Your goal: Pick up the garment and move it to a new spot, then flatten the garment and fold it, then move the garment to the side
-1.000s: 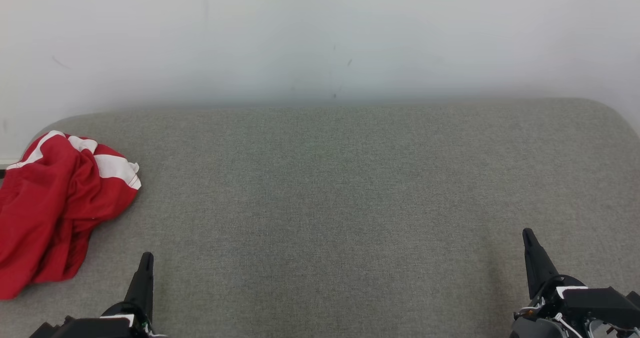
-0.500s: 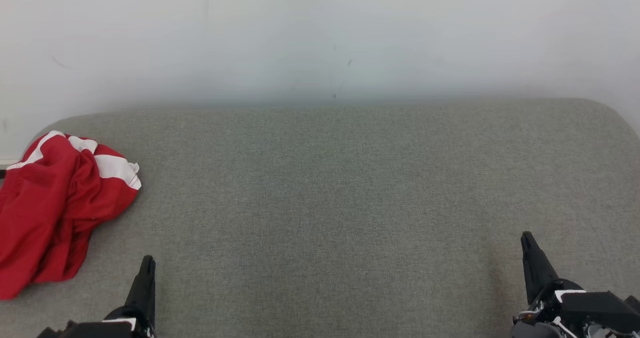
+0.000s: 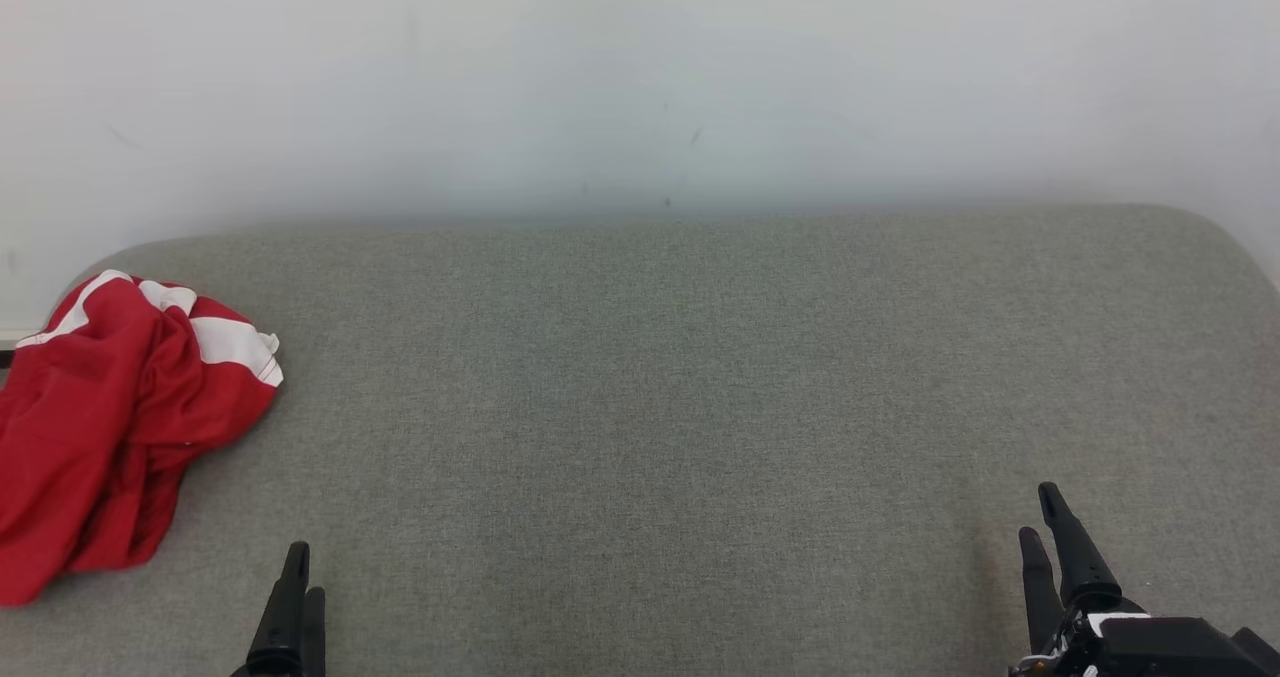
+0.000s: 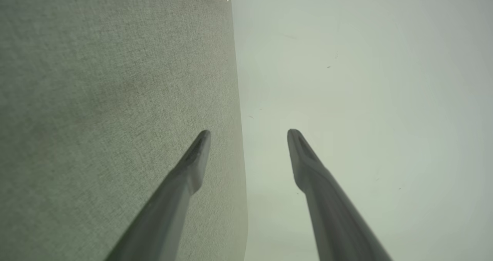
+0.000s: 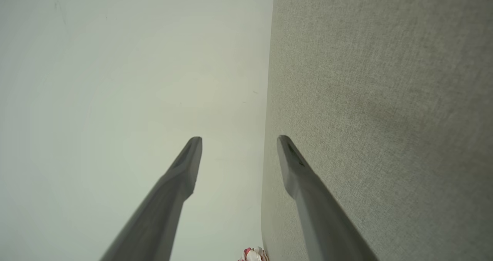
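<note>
Lying crumpled at left end of grey worktop (image 3: 660,407): red garment (image 3: 110,407) with white bands, partly past head view's edge. Looks light, thin, limp; likely sags and drapes when lifted, nothing fragile. Best hold, I judge: bunched ridge beside white band, pinching several layers. Left claw (image 3: 305,569) released, empty, near garment. Right claw (image 3: 1037,510) released, empty, well apart.

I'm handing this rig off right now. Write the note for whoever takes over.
Left tool: open, empty, low at near left.
Right tool: open, empty, low at near right.
Garment: red and white, crumpled at the left edge of the grey surface, untouched.
Done: nothing yet.
Left: pick it up, move it, flatten, fold, set aside.
</note>
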